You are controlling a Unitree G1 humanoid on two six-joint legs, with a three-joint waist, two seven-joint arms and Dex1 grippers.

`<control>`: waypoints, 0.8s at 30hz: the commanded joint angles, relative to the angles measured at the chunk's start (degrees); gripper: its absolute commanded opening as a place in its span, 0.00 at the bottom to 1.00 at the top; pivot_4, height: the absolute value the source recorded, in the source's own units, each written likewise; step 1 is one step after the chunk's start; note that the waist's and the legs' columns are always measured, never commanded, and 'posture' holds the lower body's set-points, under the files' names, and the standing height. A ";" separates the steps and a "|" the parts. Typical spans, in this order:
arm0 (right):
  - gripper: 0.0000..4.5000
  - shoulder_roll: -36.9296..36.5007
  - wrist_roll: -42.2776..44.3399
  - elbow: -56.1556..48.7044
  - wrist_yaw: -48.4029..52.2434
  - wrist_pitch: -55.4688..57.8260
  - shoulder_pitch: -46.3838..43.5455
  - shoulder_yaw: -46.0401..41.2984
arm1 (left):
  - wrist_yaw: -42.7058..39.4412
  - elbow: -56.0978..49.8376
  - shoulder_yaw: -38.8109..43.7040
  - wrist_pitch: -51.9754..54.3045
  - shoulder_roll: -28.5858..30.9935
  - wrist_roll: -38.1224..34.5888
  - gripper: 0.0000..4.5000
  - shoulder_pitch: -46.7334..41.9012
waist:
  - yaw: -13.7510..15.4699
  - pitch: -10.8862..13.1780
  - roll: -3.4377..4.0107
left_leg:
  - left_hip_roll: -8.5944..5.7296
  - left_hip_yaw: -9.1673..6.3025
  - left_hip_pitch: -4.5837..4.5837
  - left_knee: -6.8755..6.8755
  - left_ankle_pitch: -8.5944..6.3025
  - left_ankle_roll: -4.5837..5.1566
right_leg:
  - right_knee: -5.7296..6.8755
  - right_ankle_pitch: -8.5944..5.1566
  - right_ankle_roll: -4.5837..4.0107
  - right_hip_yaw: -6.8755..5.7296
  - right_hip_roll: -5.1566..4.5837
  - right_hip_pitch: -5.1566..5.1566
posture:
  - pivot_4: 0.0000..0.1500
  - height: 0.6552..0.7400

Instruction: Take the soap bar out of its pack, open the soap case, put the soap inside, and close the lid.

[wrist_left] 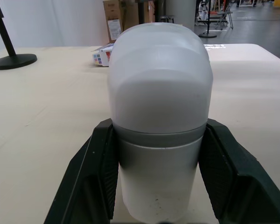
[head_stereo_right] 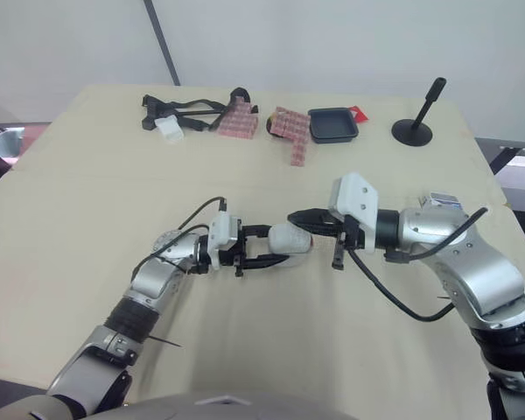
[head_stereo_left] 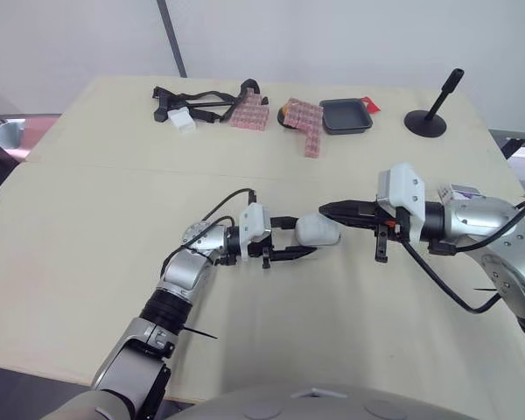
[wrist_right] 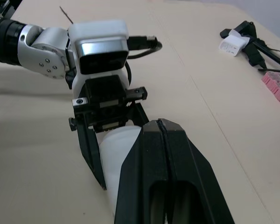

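Your left gripper (head_stereo_left: 303, 236) is clamping the soap case (head_stereo_left: 318, 230) - in the left wrist view both black fingers (wrist_left: 91, 172) are pressing against the sides of the case's lower half. The case is upright between the fingers, low over the table (head_stereo_left: 87, 262), with its rounded end pointing up. Its two white halves are meeting at a grey band, so the lid is sitting shut.

Your right gripper (head_stereo_left: 328, 209) is reaching in from the opposite side with its fingers (wrist_right: 177, 158) pressed together, only a thin seam showing between them and nothing held. Its tip is sitting at the upper edge of the case's rounded end - touching or just above it, you cannot tell which.

A small printed box (head_stereo_left: 462, 190) is lying on the table just behind the right forearm.

Well apart, along the far edge of the table, you are seeing a black strap (head_stereo_left: 197, 101) with a white piece (head_stereo_left: 182, 121) beside it, two pink patterned packs (head_stereo_left: 249, 114), a black tray (head_stereo_left: 346, 115) just beside the second pack, and a black stand (head_stereo_left: 429, 118) with a tilted post.
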 commanded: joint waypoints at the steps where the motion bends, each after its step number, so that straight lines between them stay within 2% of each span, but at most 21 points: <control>1: 0.00 -0.23 -0.77 -1.21 0.50 -0.60 -0.84 0.21 | 0.03 -0.95 1.06 -1.78 -0.20 -0.97 0.42 -0.09 | 0.06 0.00 0.00 | 0.00 0.00 0.00 0.00 0.00 -0.01 | 0.00 0.00 0.00 0.00 0.00 0.00 | 1.00 1.00; 13: 0.00 1.15 -2.75 0.17 1.55 -1.84 -1.52 1.80 | 0.72 -1.09 0.75 -1.63 -0.27 -0.46 0.42 0.37 | 0.09 0.00 0.00 | 0.01 0.00 0.00 -0.01 0.01 -0.07 | 0.01 0.00 0.01 0.00 0.01 0.01 | 1.00 1.00; 24: 0.00 0.82 -7.74 4.42 3.91 -5.83 1.82 3.69 | 1.41 -1.55 0.97 -1.24 0.01 -0.52 0.42 0.30 | 0.20 0.00 0.00 | 0.01 0.00 0.00 -0.01 0.01 -0.08 | 0.01 0.00 0.01 0.00 0.01 0.02 | 1.00 1.00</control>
